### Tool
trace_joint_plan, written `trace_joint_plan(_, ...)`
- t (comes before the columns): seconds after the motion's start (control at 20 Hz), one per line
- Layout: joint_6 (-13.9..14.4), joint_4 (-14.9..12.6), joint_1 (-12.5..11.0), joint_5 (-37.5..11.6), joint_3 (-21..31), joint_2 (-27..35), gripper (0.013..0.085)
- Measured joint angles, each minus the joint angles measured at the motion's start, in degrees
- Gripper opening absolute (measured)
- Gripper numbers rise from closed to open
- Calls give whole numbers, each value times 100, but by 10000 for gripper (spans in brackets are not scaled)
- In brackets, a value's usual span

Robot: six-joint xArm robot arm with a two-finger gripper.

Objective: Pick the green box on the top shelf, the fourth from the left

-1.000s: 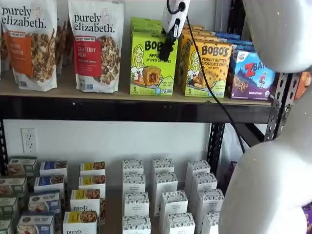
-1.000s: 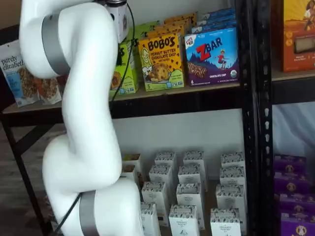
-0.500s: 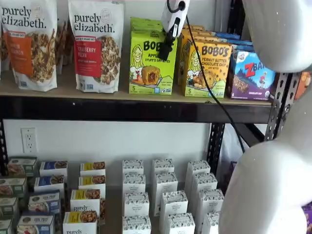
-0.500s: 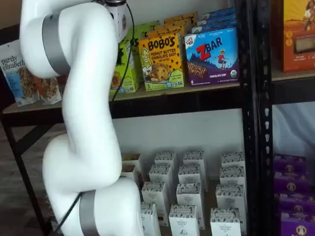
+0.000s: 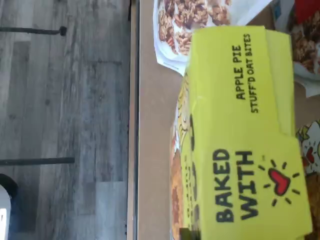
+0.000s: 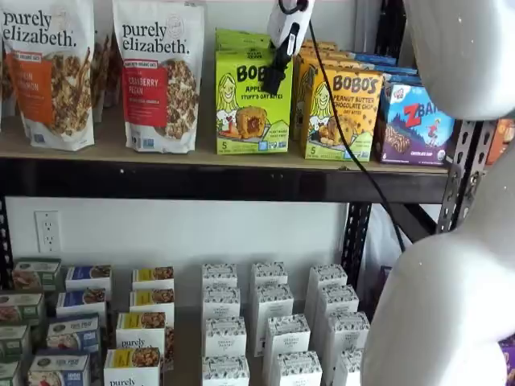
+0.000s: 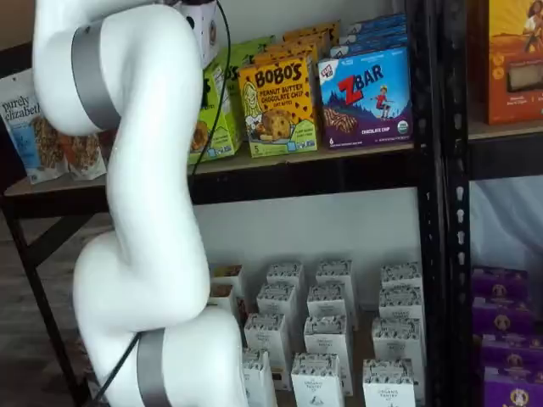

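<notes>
While the white arm [image 7: 144,212] is filling the foreground in both shelf views, the tool [image 6: 276,76] is hanging down from above with its black fingers [image 6: 274,79] closed onto the top of the green box [image 6: 253,100], and a black cable [image 6: 346,145] is trailing beside it. That green box is sitting at the front of the top shelf [image 6: 217,181], between a white granola pouch [image 6: 159,72] and the yellow-orange Bobo's box [image 6: 342,112], with its front face turned toward the camera and its base looking slightly raised off the board, though this is hard to tell for sure. Seen through the wrist view, the lime carton is lying close under the camera, showing the words "Apple Pie Stuff'd Oat Bites" and "Baked With" beside a red heart, with the tan shelf board next to it and the grey plank floor [image 5: 65,120] lying far below. Just past the yellow-orange box, a blue Zbar box [image 6: 414,125] is standing near the black upright [image 6: 463,169]. Farther down, white cartons [image 6: 273,330] are standing in rows on the lower shelf, and a wall socket [image 6: 47,232] is showing on the white wall behind.
</notes>
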Motion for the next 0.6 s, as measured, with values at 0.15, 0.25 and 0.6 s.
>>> trace_joint_plan(0.15,-8,1,-14,55,-33,0,330)
trace_joint_plan(0.25,-11,5,-26,129,-80,12,330)
trace_joint_plan(0.6,-13,-25,-57,496,-276,51,330)
